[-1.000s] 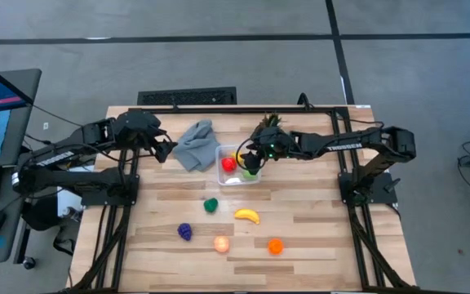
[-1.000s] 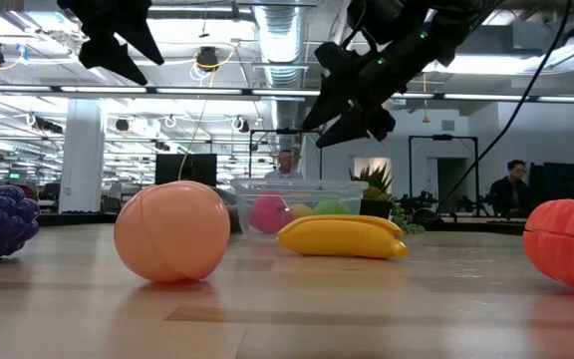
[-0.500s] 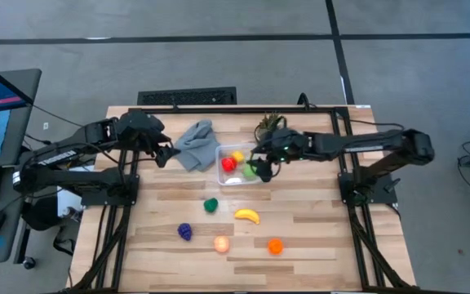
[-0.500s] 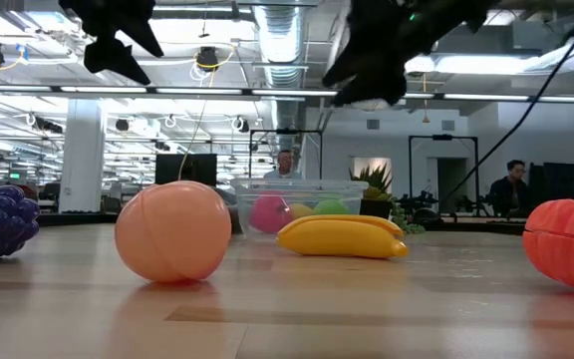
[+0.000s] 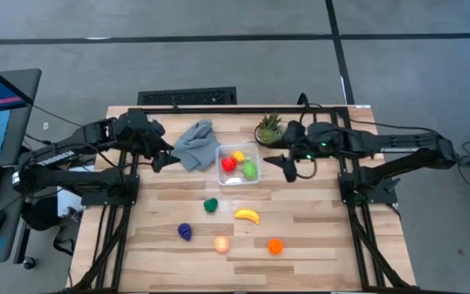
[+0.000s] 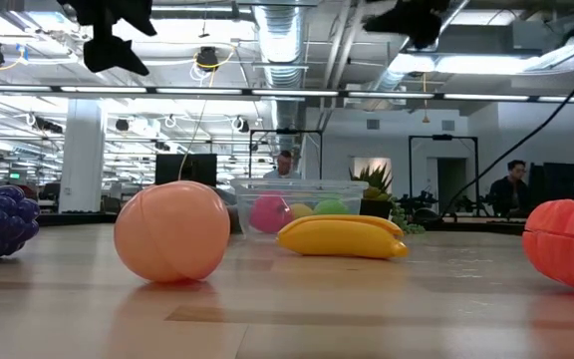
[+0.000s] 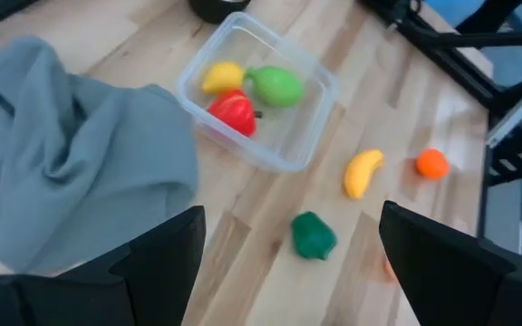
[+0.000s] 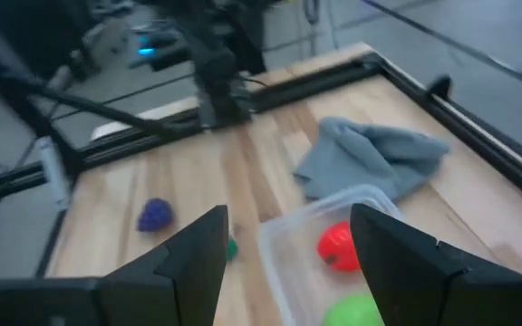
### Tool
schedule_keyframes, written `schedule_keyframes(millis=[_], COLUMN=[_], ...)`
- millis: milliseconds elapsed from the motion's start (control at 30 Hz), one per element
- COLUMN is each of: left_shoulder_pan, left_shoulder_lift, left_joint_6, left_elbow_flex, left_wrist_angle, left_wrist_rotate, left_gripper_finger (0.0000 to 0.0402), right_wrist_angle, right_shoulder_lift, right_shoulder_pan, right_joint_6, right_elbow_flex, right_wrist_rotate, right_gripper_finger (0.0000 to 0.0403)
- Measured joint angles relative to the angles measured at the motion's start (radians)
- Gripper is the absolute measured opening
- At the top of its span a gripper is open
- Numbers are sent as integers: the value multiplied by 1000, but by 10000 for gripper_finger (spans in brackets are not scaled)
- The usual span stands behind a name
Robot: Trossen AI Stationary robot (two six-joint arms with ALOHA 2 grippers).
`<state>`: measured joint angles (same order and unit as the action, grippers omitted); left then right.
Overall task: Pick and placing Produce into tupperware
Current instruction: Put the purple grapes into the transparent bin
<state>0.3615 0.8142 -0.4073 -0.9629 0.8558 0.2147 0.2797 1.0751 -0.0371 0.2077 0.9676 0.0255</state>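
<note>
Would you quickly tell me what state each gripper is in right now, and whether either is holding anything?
Left gripper: open, holding nothing, up beside the grey cloth.
Right gripper: open, holding nothing, just right of the tupperware.

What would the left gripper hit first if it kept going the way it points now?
Probably the grey cloth: it lies just ahead of the open left gripper, with the clear tub beyond. Depth is unclear, so it might pass over the cloth.
</note>
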Motion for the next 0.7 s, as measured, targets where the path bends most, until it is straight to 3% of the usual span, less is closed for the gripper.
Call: schedule_keyframes(millis=[333, 500, 700], left_shoulder_pan=[-2, -2, -2], left_shoulder_lift=[-109, -204, -332], left_joint_6=[-71, -123, -83], left_elbow_flex=[-4, -5, -5], left_wrist_angle=[-172, -289, -336], left_wrist_rotate=[2, -67, -111], left_gripper_finger=[317, 317, 317], right_wrist_angle=[101, 140, 139], right_shoulder_lift=[-145, -210, -295], right_shoulder_pan=[72, 90, 94], right_joint_6=[-20, -48, -59], right_elbow_flex=[0, 0, 0], right_wrist_rotate=[0, 1, 1], right_gripper_finger=[256, 256, 256])
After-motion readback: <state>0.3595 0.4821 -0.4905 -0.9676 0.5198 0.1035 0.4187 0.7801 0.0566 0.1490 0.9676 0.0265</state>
